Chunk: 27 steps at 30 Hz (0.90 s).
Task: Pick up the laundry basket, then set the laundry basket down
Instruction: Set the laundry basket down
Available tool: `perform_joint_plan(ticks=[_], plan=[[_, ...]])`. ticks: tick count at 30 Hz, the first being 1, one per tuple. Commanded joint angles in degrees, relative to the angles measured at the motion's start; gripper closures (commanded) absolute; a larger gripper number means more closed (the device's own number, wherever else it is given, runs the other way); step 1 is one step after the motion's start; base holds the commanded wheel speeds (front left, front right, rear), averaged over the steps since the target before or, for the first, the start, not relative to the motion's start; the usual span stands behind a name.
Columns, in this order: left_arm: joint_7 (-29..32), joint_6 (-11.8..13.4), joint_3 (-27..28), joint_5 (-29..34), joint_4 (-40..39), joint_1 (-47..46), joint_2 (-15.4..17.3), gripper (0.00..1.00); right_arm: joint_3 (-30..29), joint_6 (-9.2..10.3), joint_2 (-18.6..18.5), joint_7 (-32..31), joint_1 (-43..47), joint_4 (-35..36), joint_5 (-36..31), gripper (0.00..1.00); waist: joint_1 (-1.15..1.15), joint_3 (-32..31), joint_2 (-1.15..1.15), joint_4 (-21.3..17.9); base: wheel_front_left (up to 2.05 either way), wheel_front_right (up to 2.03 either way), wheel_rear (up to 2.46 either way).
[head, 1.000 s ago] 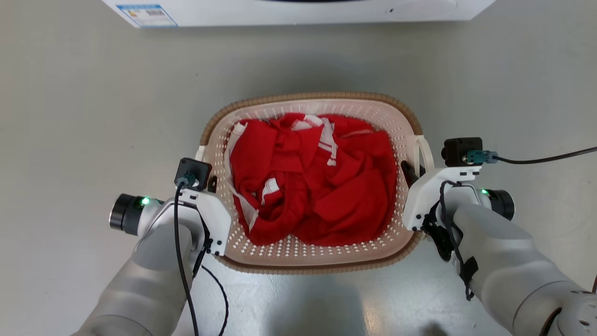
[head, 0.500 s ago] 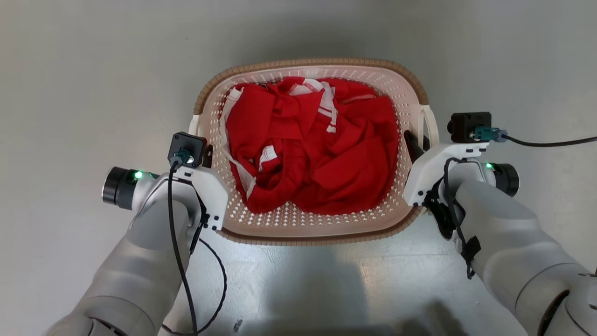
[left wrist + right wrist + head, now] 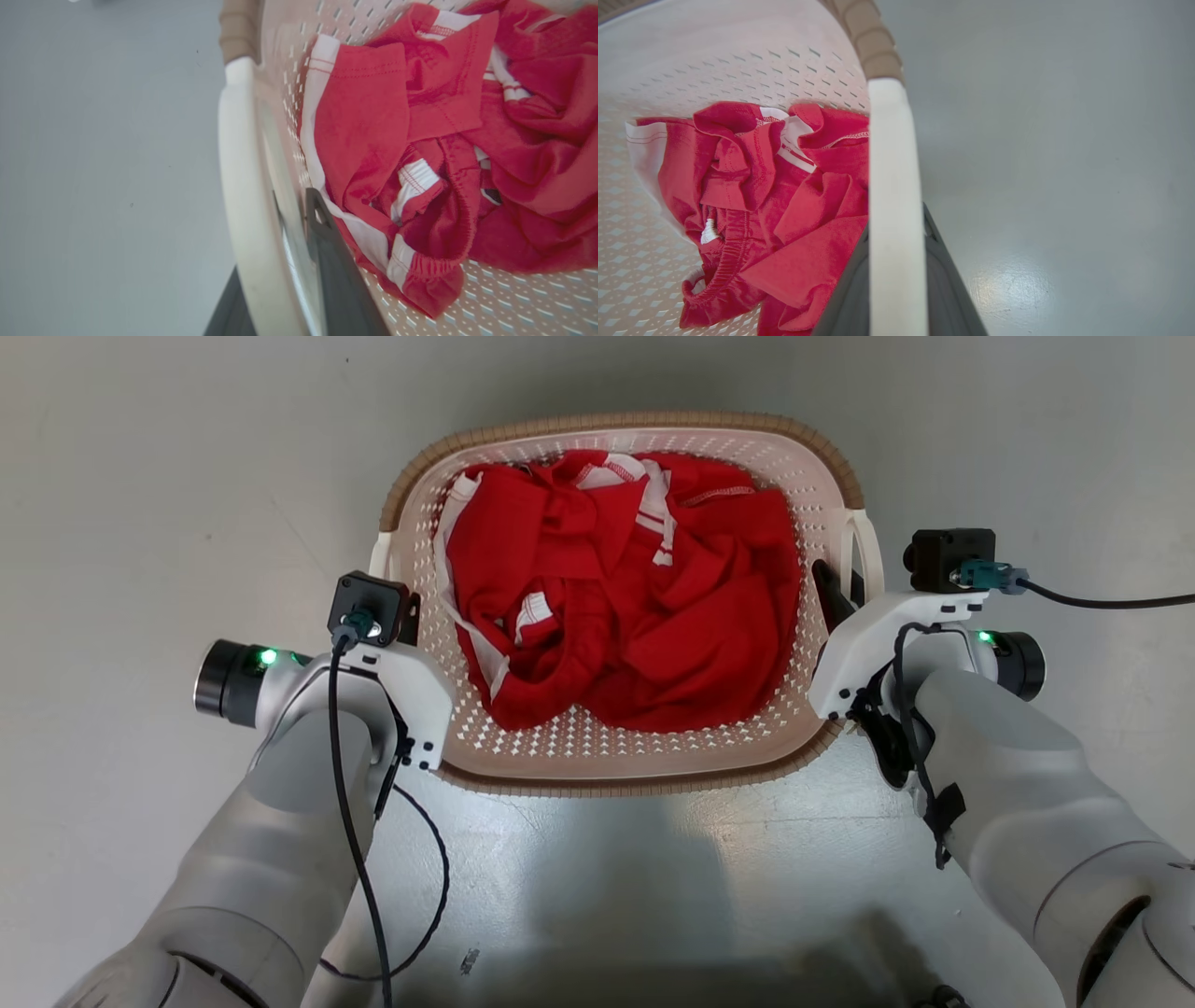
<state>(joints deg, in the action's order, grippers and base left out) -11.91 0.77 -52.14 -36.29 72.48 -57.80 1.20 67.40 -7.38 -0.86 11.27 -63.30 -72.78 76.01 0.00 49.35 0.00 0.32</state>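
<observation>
While both claws grip it, the laundry basket holds clothes.

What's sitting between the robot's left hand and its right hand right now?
The laundry basket, holding crumpled red-and-white clothes. In the head view it spans the gap, with the left hand and right hand each clamped on a white side handle.

Grey floor — glossy, faintly marked.
</observation>
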Motion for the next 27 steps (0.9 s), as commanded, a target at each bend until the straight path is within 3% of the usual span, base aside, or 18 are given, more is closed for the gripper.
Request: perform_joint_plan(ticks=[1,14,16,17,18,27], plan=[[-0.37,1.37,-0.07,0.36,1.4,0.09,4.2,1.0,-0.35,-0.11,-2.01,1.52,1.59,-1.17,-0.58,1.0,0.0,0.35,0.0,0.02,0.0,0.0,0.0],[0.02,1.08,-1.61,0.79,1.44,-0.86,3.95,1.0,-1.11,-0.11,-2.01,1.21,1.61,-1.17,-1.95,1.0,0.0,1.76,0.0,0.48,0.0,0.0,0.0],[-0.23,0.66,-1.81,0.79,1.44,-1.04,3.75,0.57,-1.03,-0.11,-2.01,0.81,1.64,-1.17,-1.95,0.97,0.0,1.89,0.0,0.71,0.0,0.0,0.0],[-0.33,0.4,-1.81,0.67,1.43,-1.12,3.61,0.0,-1.05,-0.11,-2.01,0.83,1.62,-1.17,-1.75,0.29,0.0,1.94,0.0,0.84,0.0,0.0,0.0],[-0.56,0.19,-1.85,0.61,1.35,-1.23,3.46,0.0,-0.72,-0.11,-2.01,0.95,1.49,-1.17,-1.86,0.0,0.0,1.99,0.0,0.98,0.0,0.0,0.0],[-1.59,-2.26,-1.53,-0.73,1.08,-1.39,2.53,0.0,1.09,-0.11,-2.01,0.59,1.78,0.78,-0.67,0.0,0.0,1.9,0.0,1.4,0.0,0.0,0.0]])
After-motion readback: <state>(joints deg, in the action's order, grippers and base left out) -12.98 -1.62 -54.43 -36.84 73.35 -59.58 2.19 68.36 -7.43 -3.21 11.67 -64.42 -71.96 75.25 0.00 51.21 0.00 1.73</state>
